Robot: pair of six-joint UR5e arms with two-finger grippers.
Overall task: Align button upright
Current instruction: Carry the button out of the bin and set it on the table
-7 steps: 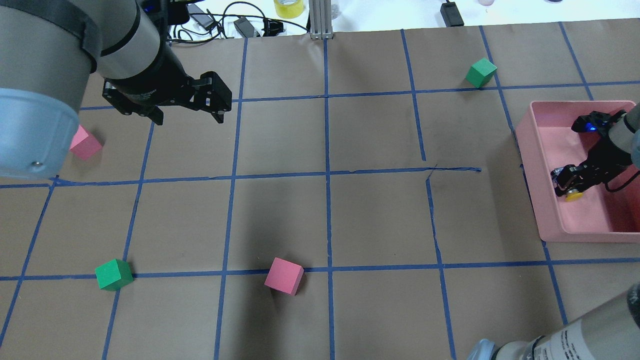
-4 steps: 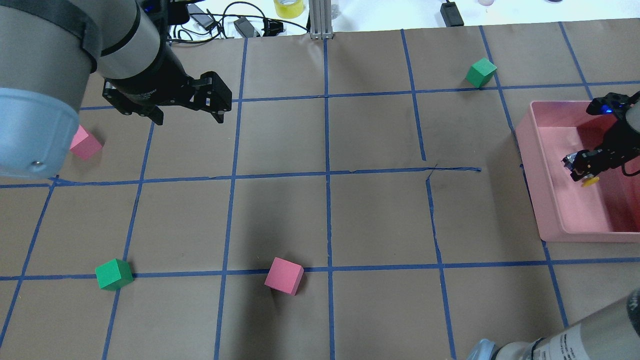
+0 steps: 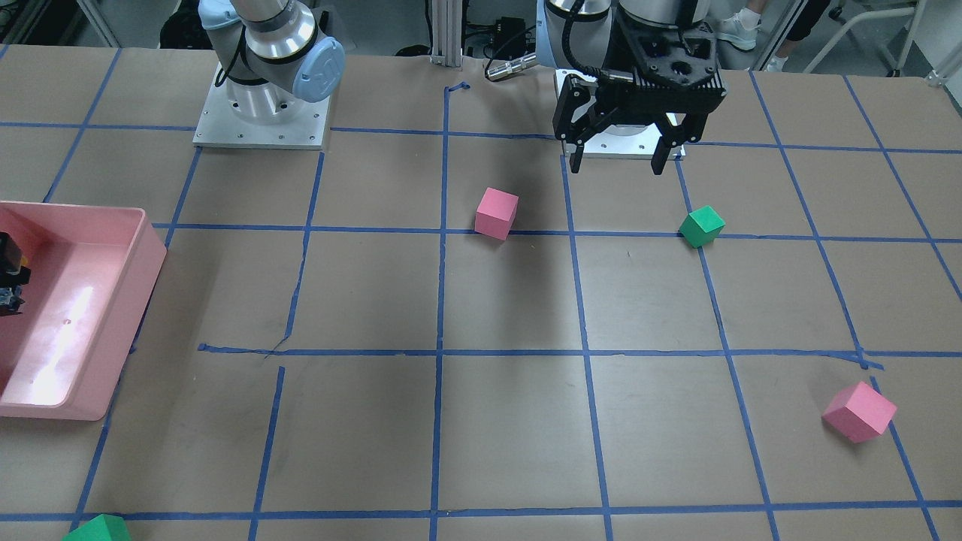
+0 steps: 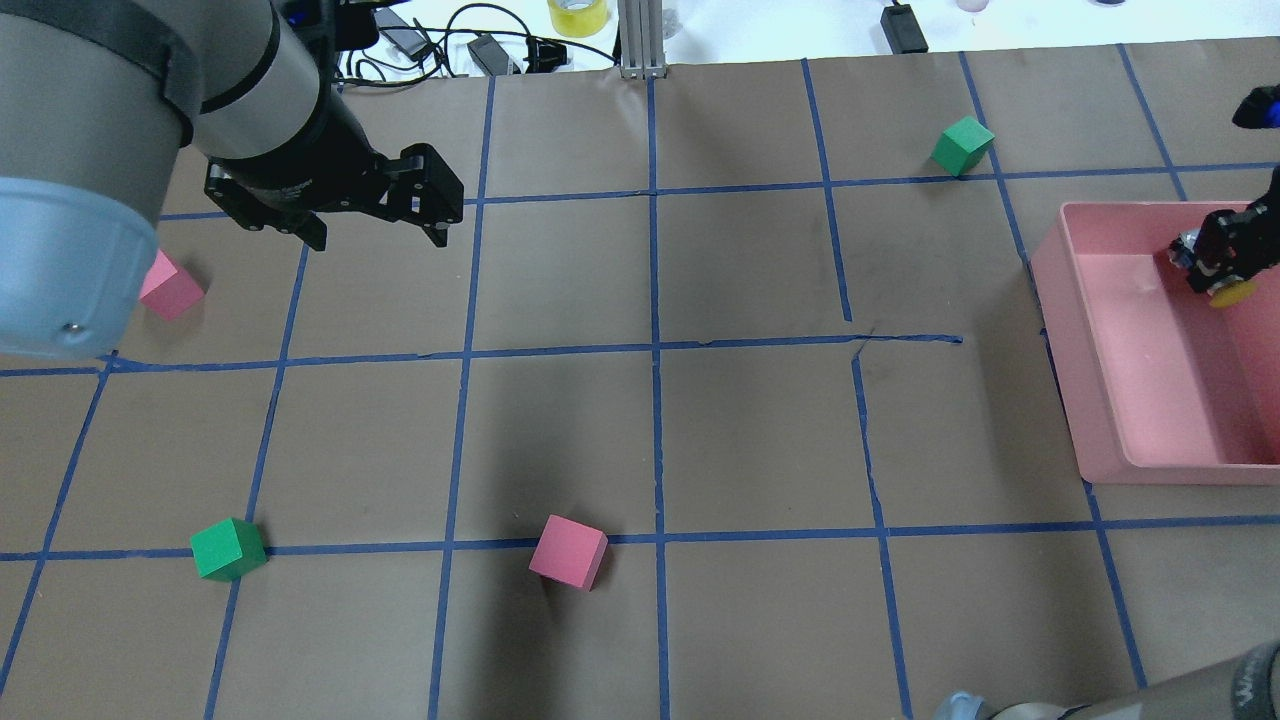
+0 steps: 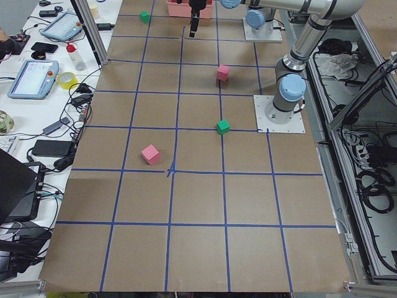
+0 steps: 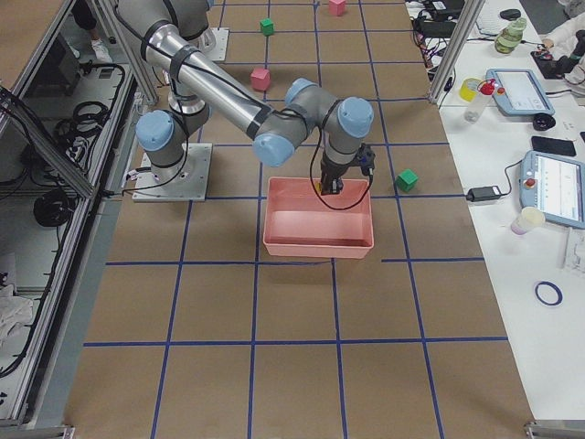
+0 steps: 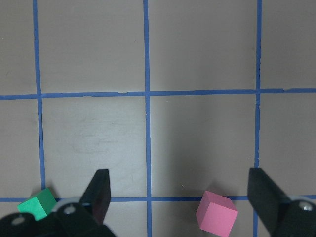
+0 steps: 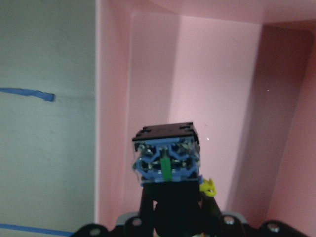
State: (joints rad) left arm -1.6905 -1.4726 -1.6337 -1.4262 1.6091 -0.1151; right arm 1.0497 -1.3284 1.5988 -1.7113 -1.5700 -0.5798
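The button [image 4: 1228, 290] has its yellow cap showing below my right gripper [image 4: 1212, 262], which is shut on it over the far part of the pink bin [image 4: 1100, 400]. In the right wrist view the button's contact block [image 8: 166, 159] faces the camera, and a sliver of yellow cap shows behind it. The gripper [image 8: 170, 202] clamps the black body. The front-facing view shows this gripper [image 3: 9, 279] at the left edge. My left gripper [image 4: 372, 215] is open and empty above the far left of the table; it also shows in the left wrist view [image 7: 177, 197].
A pink cube [image 4: 568, 552] and a green cube [image 4: 228, 549] lie near the front. Another pink cube [image 4: 170, 285] is at the left and a green cube [image 4: 962, 145] at the back right. Cables lie beyond the table's far edge.
My right gripper has closed on the button in the bin and lifted it. The left arm has not moved.
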